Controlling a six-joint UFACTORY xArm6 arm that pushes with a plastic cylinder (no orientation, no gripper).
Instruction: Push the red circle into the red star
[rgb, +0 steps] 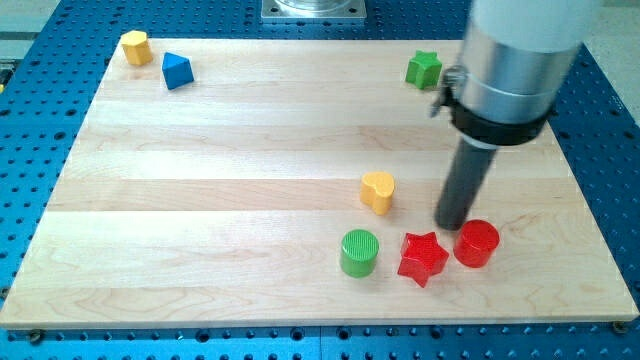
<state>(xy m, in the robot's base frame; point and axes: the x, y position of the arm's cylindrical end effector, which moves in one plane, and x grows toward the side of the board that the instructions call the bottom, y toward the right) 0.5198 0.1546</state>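
Observation:
The red circle (476, 243) stands near the view's bottom right of the wooden board. The red star (422, 258) lies just to its left, with a narrow gap or light contact between them; I cannot tell which. My tip (452, 226) is at the end of the dark rod, just above and to the left of the red circle, above the red star's right side. It seems to be close to the circle's upper left edge.
A green circle (359, 252) sits left of the red star. A yellow heart-shaped block (378, 191) is above them. A green star (424, 69) is at the top right. A yellow block (136, 47) and a blue triangle (177, 70) are at the top left.

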